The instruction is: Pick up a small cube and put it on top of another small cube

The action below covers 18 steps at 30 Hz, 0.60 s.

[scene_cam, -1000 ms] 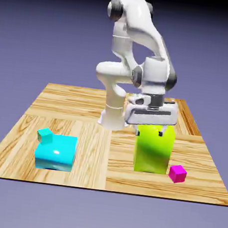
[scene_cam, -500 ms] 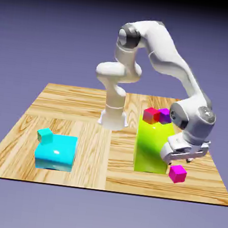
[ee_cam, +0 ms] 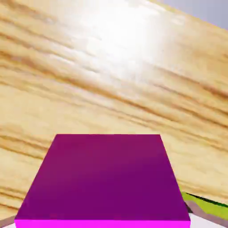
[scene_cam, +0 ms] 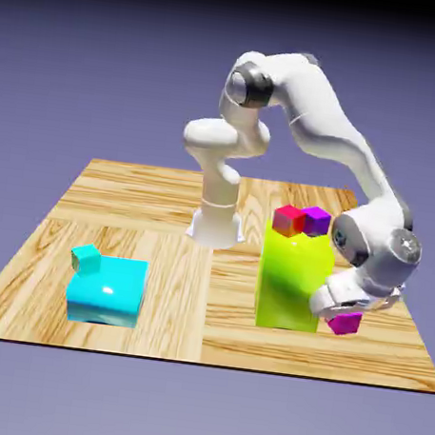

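I've brought the arm down at the lower right of the exterior view, and the gripper [scene_cam: 345, 317] that hung wide over the green block [scene_cam: 292, 280] a second ago is now clenched on the pink cube [scene_cam: 346, 322]. Half a second back it was poised just above the cube with the jaws spread; now the cube sits between them, low over the table [scene_cam: 164, 215], right beside the green block's lower right corner. In the hand view the pink cube [ee_cam: 104, 178] fills the lower half of the frame, wood grain above it, a sliver of green at the bottom right.

So I judge the grasp made and the lift just begun (the cube has left the wood).

The teal cube [scene_cam: 87, 259] has not moved: it sits at the left of the frame, on the upper left corner of the big cyan block [scene_cam: 107, 291], well apart from the hand. The red cube [scene_cam: 289, 220] and purple cube [scene_cam: 315, 220] rest touching atop the green block.

No writing, labels or brands show anywhere.
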Motion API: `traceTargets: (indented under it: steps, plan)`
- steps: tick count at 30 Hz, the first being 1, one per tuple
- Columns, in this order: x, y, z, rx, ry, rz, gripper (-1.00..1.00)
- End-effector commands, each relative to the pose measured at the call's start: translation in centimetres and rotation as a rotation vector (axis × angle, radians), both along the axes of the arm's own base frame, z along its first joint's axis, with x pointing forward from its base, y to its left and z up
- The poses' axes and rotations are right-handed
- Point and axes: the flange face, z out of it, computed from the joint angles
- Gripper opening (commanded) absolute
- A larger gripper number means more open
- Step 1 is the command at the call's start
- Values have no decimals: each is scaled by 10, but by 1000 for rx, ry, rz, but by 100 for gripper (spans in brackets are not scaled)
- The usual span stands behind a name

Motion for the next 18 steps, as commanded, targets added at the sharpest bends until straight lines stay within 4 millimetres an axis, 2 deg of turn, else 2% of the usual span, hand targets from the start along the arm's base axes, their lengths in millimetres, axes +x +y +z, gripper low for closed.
traceTargets:
  steps: [1, 4, 7, 10, 12, 14, 15, 17, 18]
  plan:
    - [11, -36, 7, -8, -4, -14, -100]
    - [30, -146, 31, -21, -7, -64, -100]
    - [27, -257, 56, -25, -2, -121, -100]
    - [1, -363, 83, -18, 5, -183, -100]
    - [-27, -429, 100, -6, 11, -226, -100]
    - [-65, -490, 117, 12, 14, -271, -100]
    - [-86, -519, 125, 23, 15, -294, -100]
    - [-91, -524, 127, 25, 15, -298, -100]
    - [-95, -524, 110, 25, 16, -297, -100]
